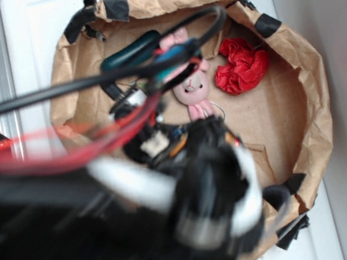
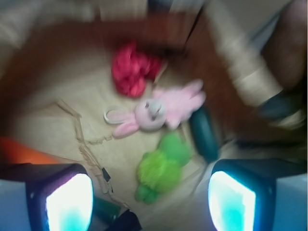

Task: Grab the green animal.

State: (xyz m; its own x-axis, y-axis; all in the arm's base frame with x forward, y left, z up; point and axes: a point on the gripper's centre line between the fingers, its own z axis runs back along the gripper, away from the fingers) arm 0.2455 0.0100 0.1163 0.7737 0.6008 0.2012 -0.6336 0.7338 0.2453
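Wrist view, blurred, shows the gripper (image 2: 151, 202) with its 2 glowing finger pads (image 2: 70, 204) spread wide and nothing between them, so the claw is released. Just beyond the gap lies the green animal (image 2: 161, 168), a fuzzy plush slightly right of centre between the pads. To take it well, I judge the claw should shift a little right, descend straight, and close across the plump body rather than the head or feet (soft plush squashes, so a deep bite helps). Crowding is the risk: the dark green cucumber (image 2: 204, 134) lies just right of the animal, and the pink bunny (image 2: 163, 108) is just beyond it, close enough to be snagged. Farther off sits a crumpled red cloth (image 2: 132, 70).

Everything rests on a crinkled brown paper floor (image 2: 53, 120). Seen from the exterior view, a low paper wall (image 1: 308, 82) patched with black tape (image 1: 267, 24) rings it, on a white surface (image 1: 20, 35); the arm hides the green animal there.
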